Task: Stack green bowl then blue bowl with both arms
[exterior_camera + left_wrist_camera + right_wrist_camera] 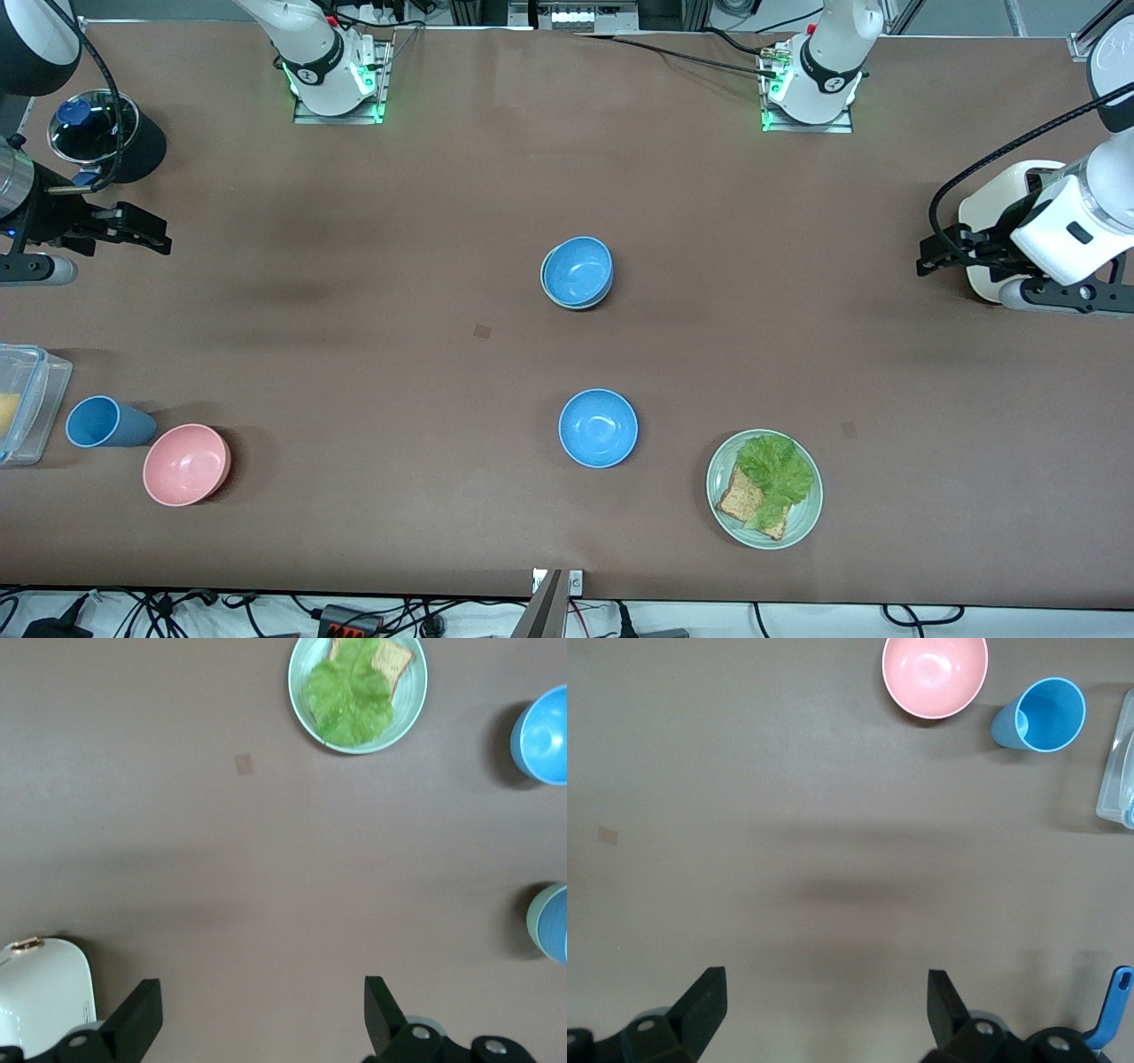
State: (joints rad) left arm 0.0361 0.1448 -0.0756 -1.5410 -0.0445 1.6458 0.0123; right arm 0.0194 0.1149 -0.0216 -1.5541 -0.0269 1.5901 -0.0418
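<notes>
In the front view the green bowl (547,285) sat at the centre of the frame with the blue bowl (578,268) already nested in it, only a sliver of green rim showing, so the stack looked done. A second blue bowl (598,428) lay lower in the frame, nearer the camera, with a plate (802,518) of lettuce and bread beside it toward the left arm's end. The right gripper (158,232) and the left gripper (930,257) hung at the two side edges of the frame, well apart from the stack, both arms waiting. The blue bowl looked slightly off-centre in the green one, so a knock could tip it out. In the left wrist view the left gripper (261,997) had its fingers spread wide and held nothing, and both blue bowls (542,735) (558,935) showed at one edge. They looked identical, so a further reach might take the wrong one or pull the stack apart. In the right wrist view the right gripper (824,988) was likewise spread and empty over bare table, with a pink bowl (934,673) and a blue cup (1045,716) in sight, either of which a stray pick could catch
</notes>
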